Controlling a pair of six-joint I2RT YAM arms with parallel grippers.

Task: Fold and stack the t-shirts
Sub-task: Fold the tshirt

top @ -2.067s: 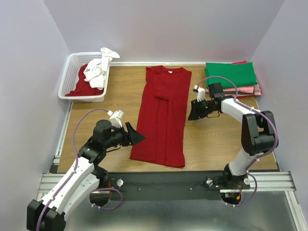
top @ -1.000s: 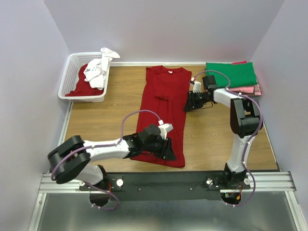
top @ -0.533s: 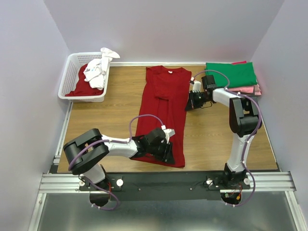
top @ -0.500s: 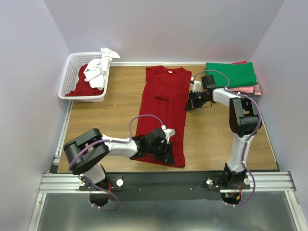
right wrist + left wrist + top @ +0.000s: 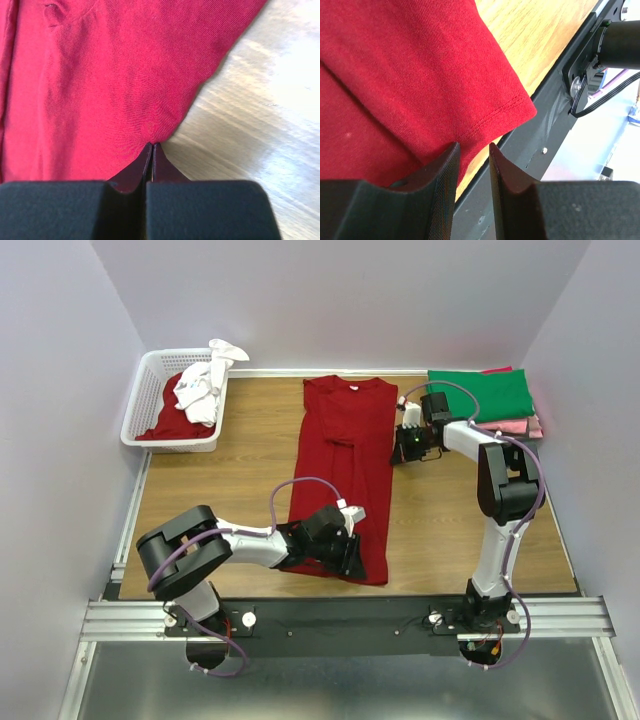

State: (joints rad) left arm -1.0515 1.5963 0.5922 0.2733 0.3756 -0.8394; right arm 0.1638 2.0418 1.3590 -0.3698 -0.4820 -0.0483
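Wooden table [image 5: 220,480], dark red t-shirt [image 5: 345,455] folded lengthwise; right gripper [image 5: 151,146] pinched shut on its side edge; left gripper [image 5: 472,150] narrowly parted astride the near hem; next, probably: clamp hem, fold crosswise

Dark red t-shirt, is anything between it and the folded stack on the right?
Nothing loose: only the right gripper, shut on the dark red t-shirt at its right edge, stands over the table before the folded stack.

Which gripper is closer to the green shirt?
The right. The right gripper is at the red shirt's right edge, a little left of the green shirt. The left gripper is far off, at the red shirt's near hem.
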